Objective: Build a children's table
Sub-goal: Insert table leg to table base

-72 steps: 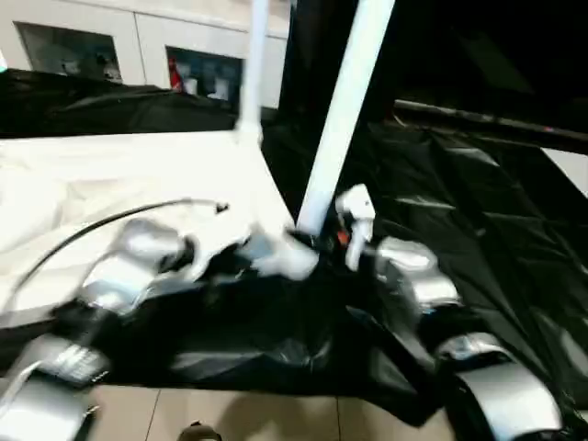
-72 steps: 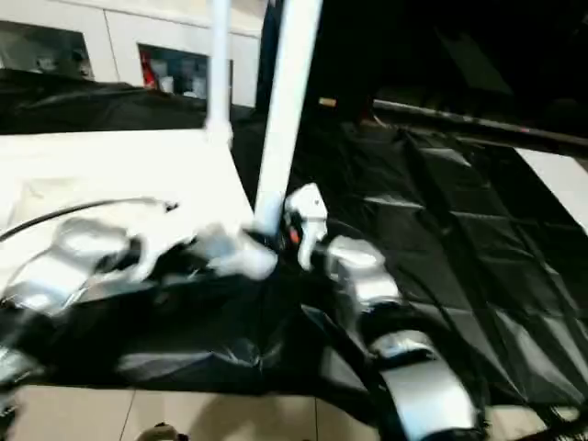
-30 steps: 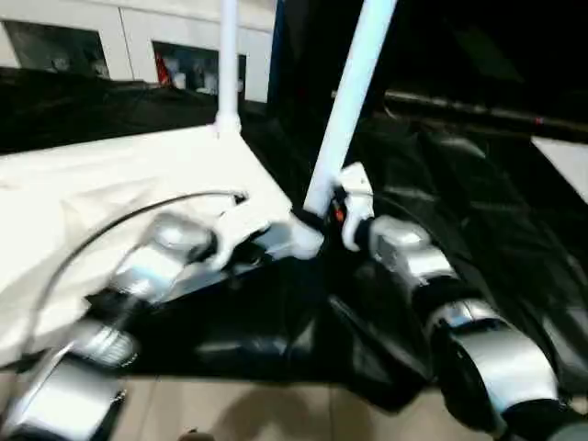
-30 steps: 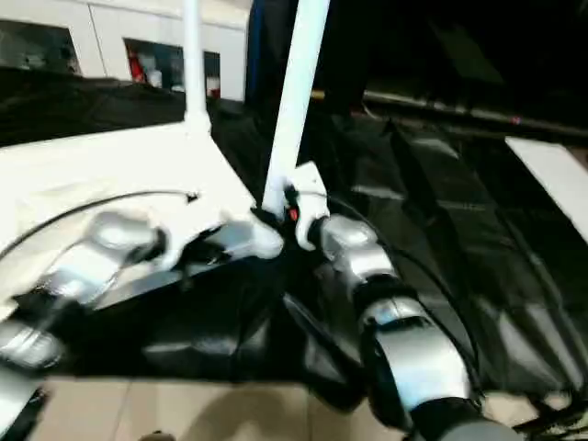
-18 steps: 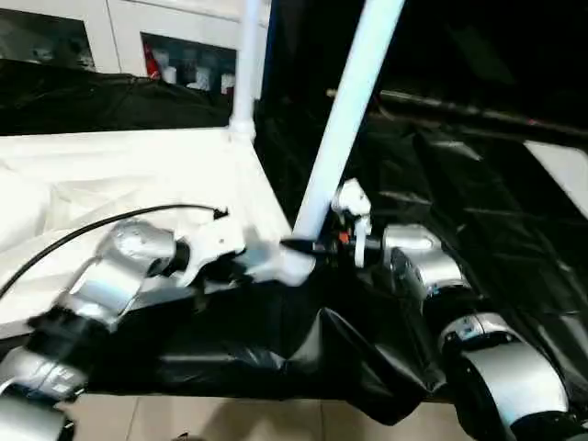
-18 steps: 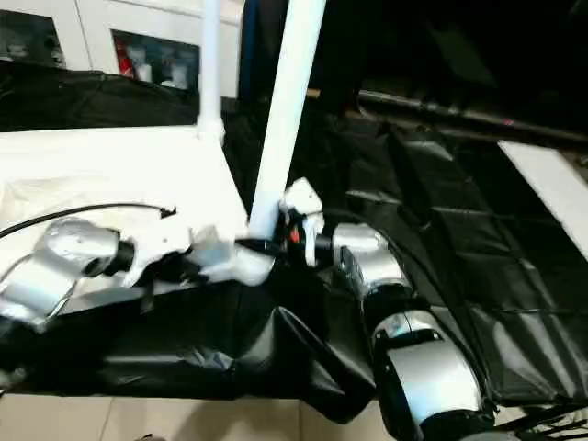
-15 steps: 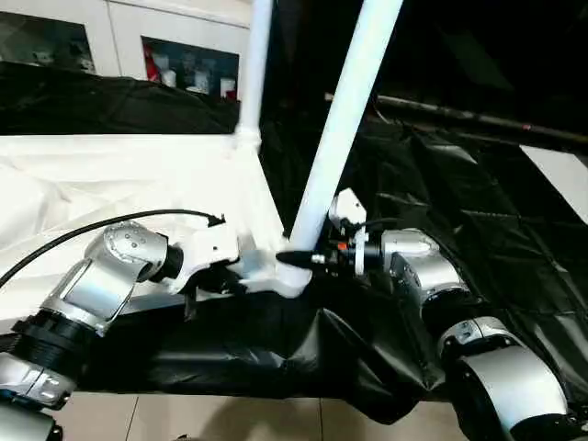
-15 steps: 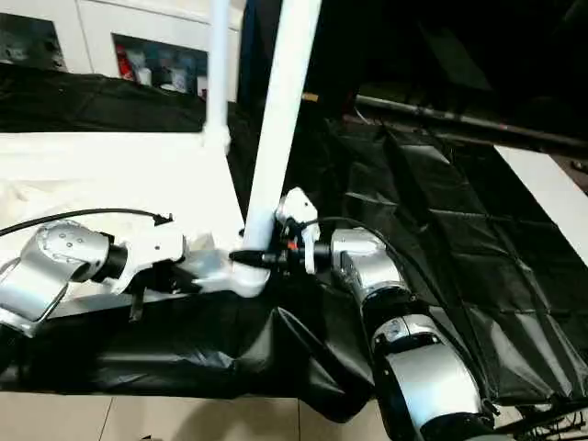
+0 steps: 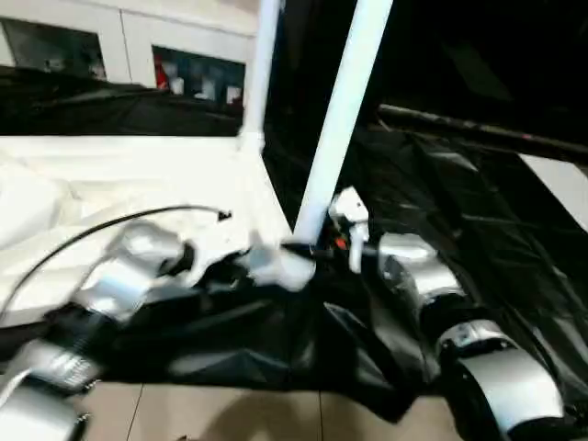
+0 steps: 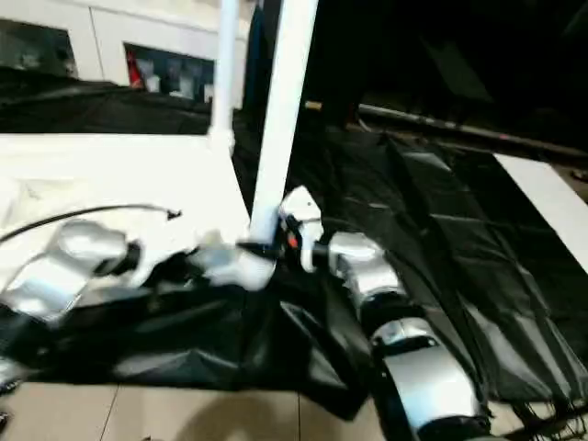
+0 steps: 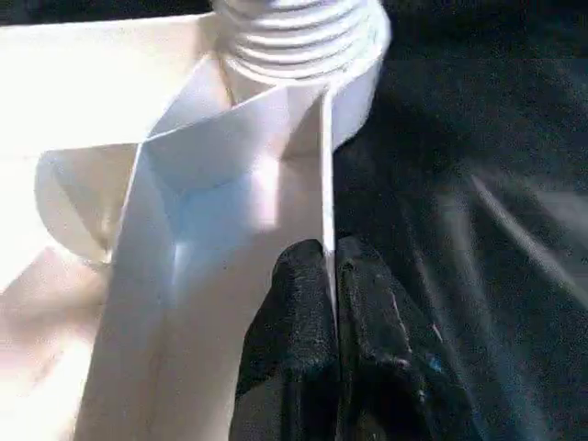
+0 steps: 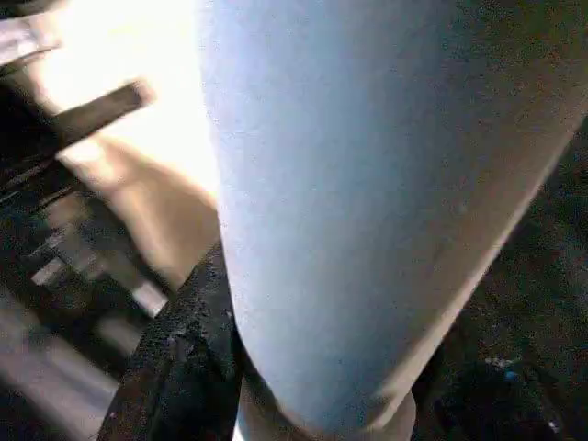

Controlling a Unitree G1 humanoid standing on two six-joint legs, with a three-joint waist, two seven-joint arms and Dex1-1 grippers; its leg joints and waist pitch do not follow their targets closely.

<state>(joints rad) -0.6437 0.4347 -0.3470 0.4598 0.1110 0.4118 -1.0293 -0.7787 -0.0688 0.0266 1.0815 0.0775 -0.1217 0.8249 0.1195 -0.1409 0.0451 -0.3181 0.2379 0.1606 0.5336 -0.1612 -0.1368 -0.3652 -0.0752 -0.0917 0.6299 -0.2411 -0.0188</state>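
1. The tabletop (image 9: 138, 175) lies underside up on the black-draped surface (image 9: 478, 211), its right near corner just short of the surface's near edge. Two legs stand up from it: the far leg (image 9: 262, 64) at the right far corner and the near leg (image 9: 342, 110) at the right near corner, leaning a little to the right.

2. The left gripper (image 11: 331, 276) has its fingers pinched shut on a thin rib of the tabletop, just beside the near corner socket (image 11: 303, 37), whose threaded collar shows in the left wrist view.

3. The right gripper (image 10: 262, 248) grips the near leg at its base; its fingers (image 12: 184, 358) show either side of the tube in the right wrist view.

4. What has changed over the last moments is small (most of the shift is the head camera swaying). The near leg leans at much the same angle as before, both holds look unchanged, and the right wrist seems to have turned slightly.

5. I judge this to be the seating or screwing-in of the near leg: the left hand steadies the top while the right works the tube. Since the leg is not yet upright, it is probably not fully home.

6. No brand, label or writing can be read; a small red-orange spot shows on the right wrist.
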